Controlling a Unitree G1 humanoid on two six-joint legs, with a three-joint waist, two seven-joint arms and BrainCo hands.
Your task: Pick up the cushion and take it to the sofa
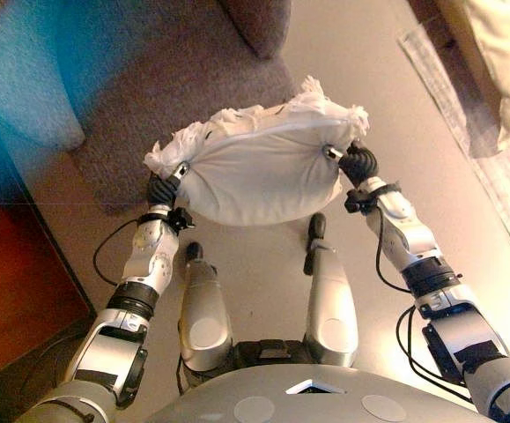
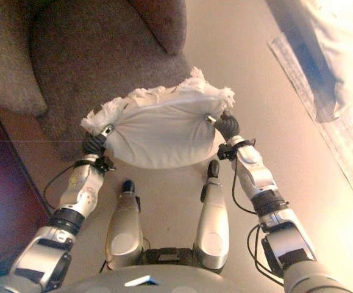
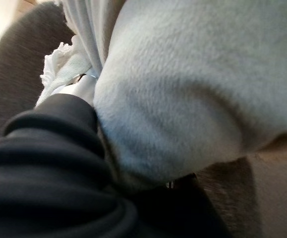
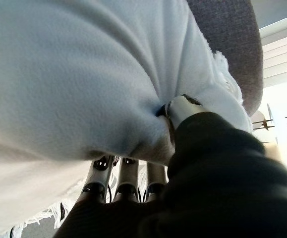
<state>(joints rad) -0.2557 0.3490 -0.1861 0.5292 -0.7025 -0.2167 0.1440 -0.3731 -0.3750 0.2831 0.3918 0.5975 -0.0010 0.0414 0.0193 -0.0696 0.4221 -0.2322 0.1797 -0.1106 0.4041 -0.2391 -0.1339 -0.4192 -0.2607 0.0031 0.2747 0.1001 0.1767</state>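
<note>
Left eye view shows my left hand (image 1: pixel 168 181) and right hand (image 1: pixel 350 159) squeezing the white fringed fabric cushion (image 1: pixel 259 172) from both ends, carried just before the grey-brown sofa (image 1: pixel 184 88).

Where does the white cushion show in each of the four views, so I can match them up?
Left eye view: cushion at centre, held between both hands.
Right eye view: centre, slightly further left.
Left wrist view: fills the upper right, pressed against the left hand.
Right wrist view: fills the upper left, the right hand dug into it.
Shared landmark: the grey sofa, beyond the cushion in every view.
</note>
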